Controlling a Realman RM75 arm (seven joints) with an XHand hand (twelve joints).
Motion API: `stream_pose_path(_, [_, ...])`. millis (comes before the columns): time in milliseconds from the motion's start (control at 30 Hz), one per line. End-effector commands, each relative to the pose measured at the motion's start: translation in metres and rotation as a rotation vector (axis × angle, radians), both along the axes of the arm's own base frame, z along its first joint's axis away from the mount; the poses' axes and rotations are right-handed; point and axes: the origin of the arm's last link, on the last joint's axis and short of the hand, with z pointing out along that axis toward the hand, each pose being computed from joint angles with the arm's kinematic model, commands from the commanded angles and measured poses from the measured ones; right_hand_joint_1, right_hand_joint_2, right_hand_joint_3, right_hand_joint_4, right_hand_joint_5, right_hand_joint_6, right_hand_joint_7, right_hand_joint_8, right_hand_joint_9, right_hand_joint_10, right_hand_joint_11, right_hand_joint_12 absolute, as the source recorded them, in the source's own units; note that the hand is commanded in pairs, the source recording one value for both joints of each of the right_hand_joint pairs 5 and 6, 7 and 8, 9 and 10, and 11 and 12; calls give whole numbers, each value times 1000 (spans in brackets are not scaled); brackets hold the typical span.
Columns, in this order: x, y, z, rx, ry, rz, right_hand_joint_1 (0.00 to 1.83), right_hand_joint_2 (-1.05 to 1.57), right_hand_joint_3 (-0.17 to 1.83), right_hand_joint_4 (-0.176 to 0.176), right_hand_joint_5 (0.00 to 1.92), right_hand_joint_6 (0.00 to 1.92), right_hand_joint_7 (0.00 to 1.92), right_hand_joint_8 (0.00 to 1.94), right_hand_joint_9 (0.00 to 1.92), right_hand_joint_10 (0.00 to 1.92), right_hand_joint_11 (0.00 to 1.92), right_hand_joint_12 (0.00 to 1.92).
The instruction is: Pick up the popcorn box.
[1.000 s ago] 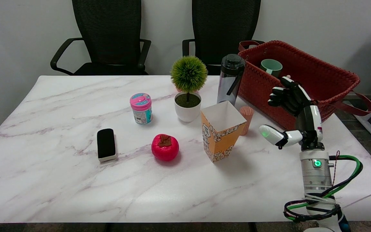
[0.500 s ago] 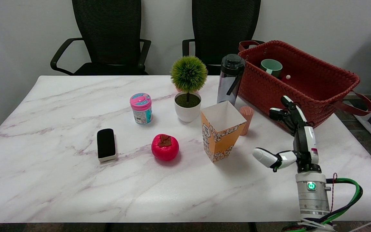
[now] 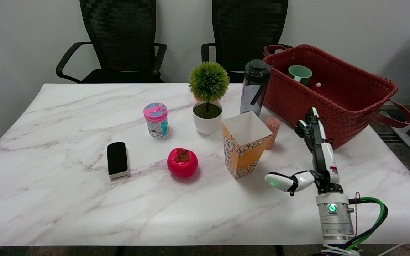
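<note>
So the orange cardboard popcorn box with the white inside (image 3: 245, 148) is standing upright around the middle of the white marble-look tabletop (image 3: 66, 199), open end up, and it looks empty. Pretty crowded around it. A small ribbed salmon-pink cup (image 3: 272, 132) sits just beside its far right corner, maybe touching, hard to say. Behind that there's a tall smoky clear water bottle with a black lid (image 3: 254, 87), and a white pot with a round green fake plant (image 3: 208, 96) is near the box's far left. A shiny red persimmon-looking toy fruit (image 3: 182, 162) is off to the left of the box, with a pink-lidded little jar (image 3: 156, 119) and a black whiteboard eraser (image 3: 117, 159) further left. A big red woven basket (image 3: 361, 103) fills the far right, with a green mug (image 3: 299, 74) inside.

The right black-and-white robot hand (image 3: 315, 156) is to the right of the box, apart from it. It's wide open: thumb sticking out toward the box, the other fingers (image 3: 310, 126) pointing up near the basket's front wall. It's holding nothing.
</note>
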Motion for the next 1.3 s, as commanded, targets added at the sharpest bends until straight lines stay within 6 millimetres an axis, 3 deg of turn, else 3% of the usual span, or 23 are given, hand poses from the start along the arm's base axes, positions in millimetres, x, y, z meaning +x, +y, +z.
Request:
stream_pose_path(33, [-7, -14, -19, 79, 28, -62, 961, -345, 693, 0, 0, 0, 37, 37, 218, 218, 271, 271])
stream_pose_path(167, [-8, -17, -27, 82, 67, -105, 959, -358, 606, 0, 0, 0, 66, 66, 219, 219, 254, 254])
stream_pose_path(500, [-16, -28, -41, 31, 141, -167, 970, -392, 572, 0, 16, 16, 394, 394, 450, 450, 330, 330])
stream_pose_path(1300, [-11, -54, -58, -51, 206, -195, 972, -350, 559, 0, 61, 61, 410, 410, 472, 472, 272, 272])
